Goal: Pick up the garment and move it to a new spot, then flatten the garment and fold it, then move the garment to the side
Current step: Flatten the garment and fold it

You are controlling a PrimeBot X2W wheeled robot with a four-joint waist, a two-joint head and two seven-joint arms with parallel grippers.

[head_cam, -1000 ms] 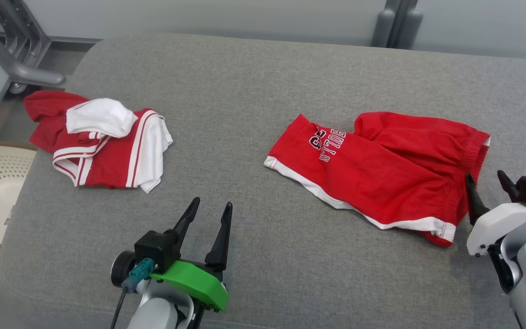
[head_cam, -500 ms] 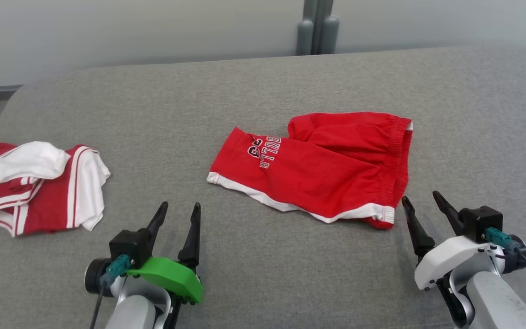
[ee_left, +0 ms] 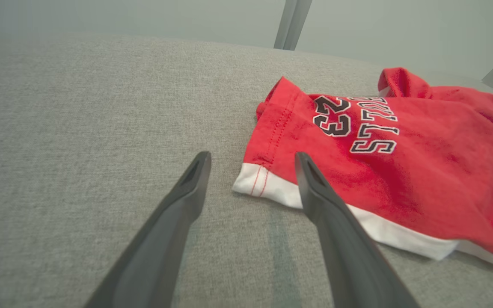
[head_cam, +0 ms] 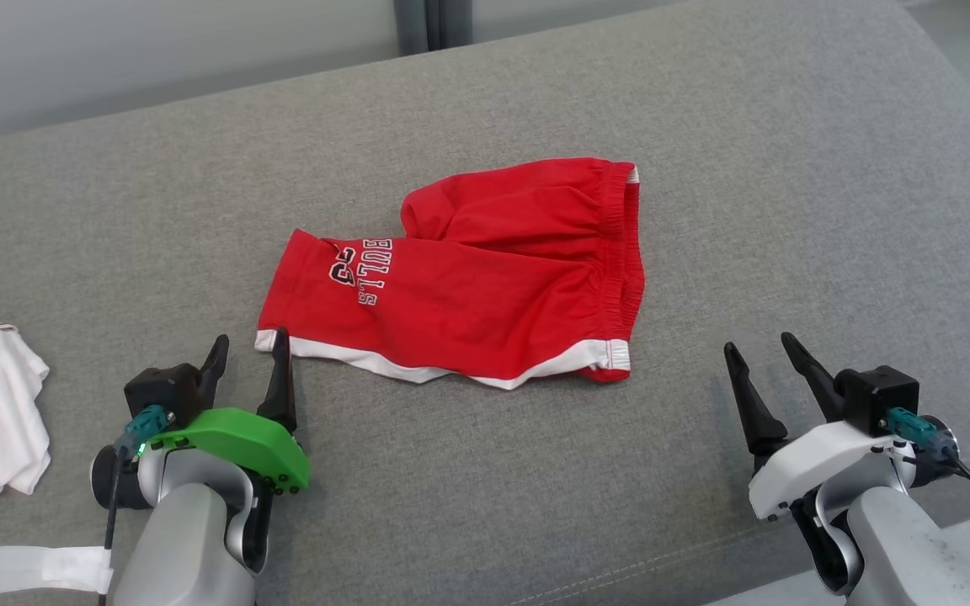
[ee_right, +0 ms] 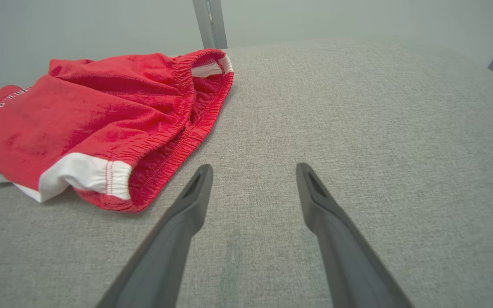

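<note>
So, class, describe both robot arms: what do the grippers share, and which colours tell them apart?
The left gripper wears a bright green cover; the right gripper a white cover. Each has two long, dark, tapering fingers, a teal cable connector and a silver-grey forearm.

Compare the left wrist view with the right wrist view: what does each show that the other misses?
Left wrist view: the open left hand at the red shorts' white leg hem, beside the readable BULLS 23 print. Right wrist view: the open right hand near the elastic waistband, over bare grey cushion. Both: the shorts lying on the cushion, nothing gripped.
</note>
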